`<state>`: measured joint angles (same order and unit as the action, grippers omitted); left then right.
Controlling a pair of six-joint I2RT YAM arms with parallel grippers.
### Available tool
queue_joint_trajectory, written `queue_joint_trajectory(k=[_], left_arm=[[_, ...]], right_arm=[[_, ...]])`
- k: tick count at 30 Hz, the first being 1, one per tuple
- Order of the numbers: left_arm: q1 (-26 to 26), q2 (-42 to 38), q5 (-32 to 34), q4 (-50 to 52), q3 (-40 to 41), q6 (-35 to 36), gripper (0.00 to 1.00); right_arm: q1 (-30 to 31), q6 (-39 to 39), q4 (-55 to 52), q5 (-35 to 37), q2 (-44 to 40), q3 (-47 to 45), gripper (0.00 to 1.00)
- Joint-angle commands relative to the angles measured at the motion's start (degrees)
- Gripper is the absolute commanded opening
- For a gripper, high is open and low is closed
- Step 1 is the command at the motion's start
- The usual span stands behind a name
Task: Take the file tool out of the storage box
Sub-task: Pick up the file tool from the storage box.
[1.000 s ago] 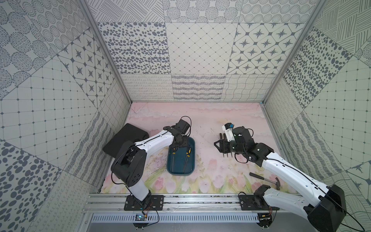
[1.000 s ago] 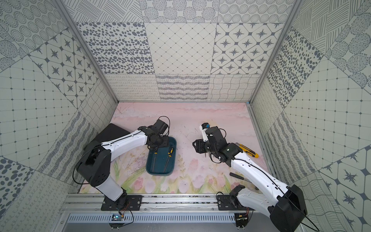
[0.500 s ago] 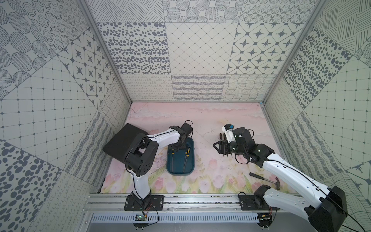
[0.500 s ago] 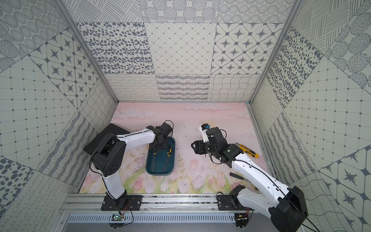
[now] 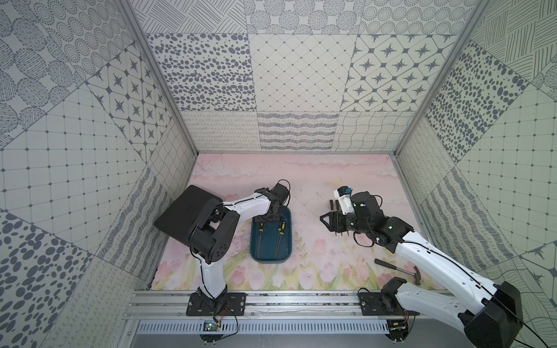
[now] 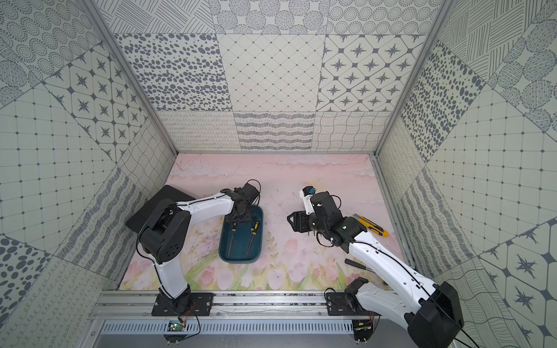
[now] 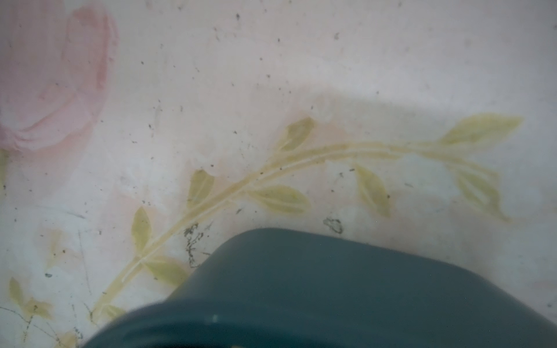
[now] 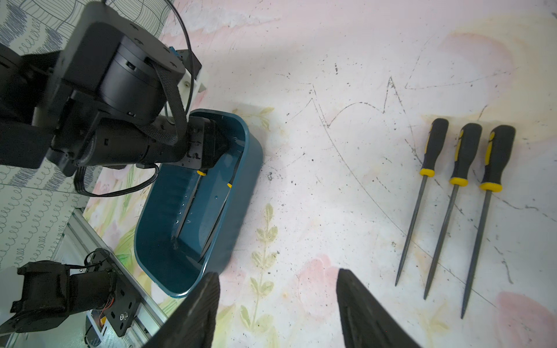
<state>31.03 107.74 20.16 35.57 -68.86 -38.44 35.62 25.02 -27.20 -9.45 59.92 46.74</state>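
The left tool (image 8: 211, 147) hides its own fingertips and the handles of two files (image 8: 188, 205) inside the storage box (image 8: 193, 271). The left wrist view is blurred, with the box cut off.

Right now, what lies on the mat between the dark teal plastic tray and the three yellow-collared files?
Only bare, scuffed pink floral mat, as the right wrist view shows.

A robot lab booth: patterned wall panels (image 5: 301, 75), a flowered tabletop (image 5: 301, 180), and a left arm (image 5: 247, 205) and right arm (image 5: 437, 265) bolted to a metal rail (image 5: 301, 299).
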Motion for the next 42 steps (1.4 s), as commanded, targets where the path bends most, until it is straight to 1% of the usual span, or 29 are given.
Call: queue_joint_trajectory(k=[1,3,8,13,18,21,25,29,31,36,39,42], left_arm=[[-0.36,-0.67,-8.7,1.31,2.13,1.88,0.42],[-0.36,-1.6,-10.47,0.85,2.82,2.18,0.39],[-0.43,-4.2,-12.36,1.84,3.79,2.38,0.27],[-0.44,-5.05,-14.97,2.96,4.3,3.36,0.19],[-0.36,-5.69,-15.39,3.53,4.78,3.39,0.11],[-0.36,-7.88,-17.9,1.69,5.64,3.19,0.1],[-0.35,-14.61,-22.46,-3.37,8.25,1.73,0.08],[-0.45,-21.64,-25.16,-6.17,9.6,-1.82,0.08],[-0.47,-24.16,-26.67,-7.08,9.76,-4.1,0.09],[-0.49,-30.07,-29.06,-9.56,11.38,-10.99,0.1],[-0.53,-32.38,-28.16,-9.56,12.0,-13.88,0.11],[-0.88,-34.03,-28.78,-12.76,13.38,-16.12,0.11]], right_arm=[[0.22,-0.09,1.75,-0.4,-0.82,-0.65,0.66],[0.24,0.0,1.75,-0.39,-0.7,-0.62,0.66],[0.19,0.3,1.78,-0.46,-0.73,-0.79,0.65],[0.19,0.35,1.75,-0.75,-0.5,-0.4,0.65],[0.24,0.43,2.11,-2.57,-0.17,0.0,0.65],[0.27,0.53,3.25,-6.33,-0.26,-0.45,0.66],[0.84,1.66,5.73,-11.97,-1.23,-1.45,0.66],[3.09,5.91,11.85,-14.9,-2.09,-3.58,0.65],[5.6,8.22,15.62,-13.76,-1.94,-4.77,0.63],[12.91,12.5,23.88,-7.24,1.37,-6.48,0.55],[15.79,14.62,28.74,-6.11,4.07,-6.93,0.5],[17.94,15.52,31.06,-5.89,6.65,-6.5,0.47]])
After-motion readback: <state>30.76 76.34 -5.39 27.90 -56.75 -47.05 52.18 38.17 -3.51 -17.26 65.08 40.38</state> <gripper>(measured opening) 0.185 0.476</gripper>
